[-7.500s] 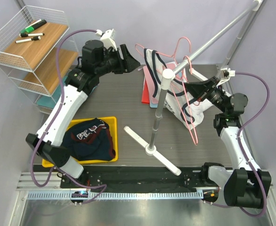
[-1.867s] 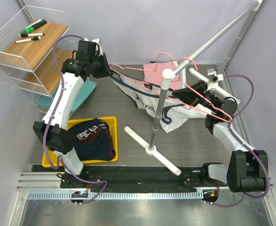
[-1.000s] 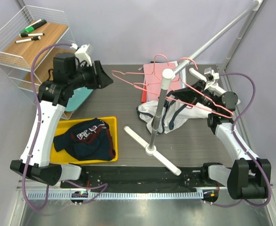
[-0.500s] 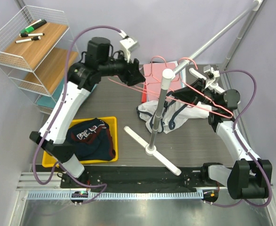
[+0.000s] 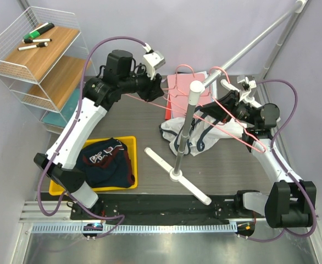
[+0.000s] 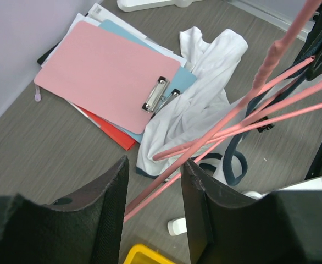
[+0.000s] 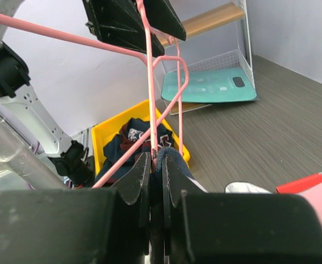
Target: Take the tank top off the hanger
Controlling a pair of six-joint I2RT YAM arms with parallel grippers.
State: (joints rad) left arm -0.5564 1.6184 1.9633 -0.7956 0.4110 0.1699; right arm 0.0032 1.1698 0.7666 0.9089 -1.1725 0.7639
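Left wrist view: the left claw (image 6: 155, 165) has its two black fingers standing apart, and a thin pink wire hanger (image 6: 205, 135) runs through the gap between them; the fingers are not clamped on it. In the right wrist view, the right claw (image 7: 154, 157) is closed tight on the tank top's navy strap, with another stretch of the same hanger right at its fingertips, whose wire runs up from the fingers towards the left claw. Seen from the top external camera, the hanger spans the air in front of the upright rack pole (image 5: 186, 126), with the left claw to the pole's left and the right claw to its right. The tank top (image 6: 199, 99), white with navy edging, hangs by a strap from the right claw, its lower part crumpled on the grey desk (image 5: 122, 118) behind the pole, below the hanger. I cannot tell whether one navy strap touches the wire. A pink clipboard (image 6: 100, 66) on a stack of folders lies just behind the pole, its corner touching the tank top. A yellow bin (image 5: 125, 138) holding a dark garment (image 5: 103, 162) sits well to the pole's left.
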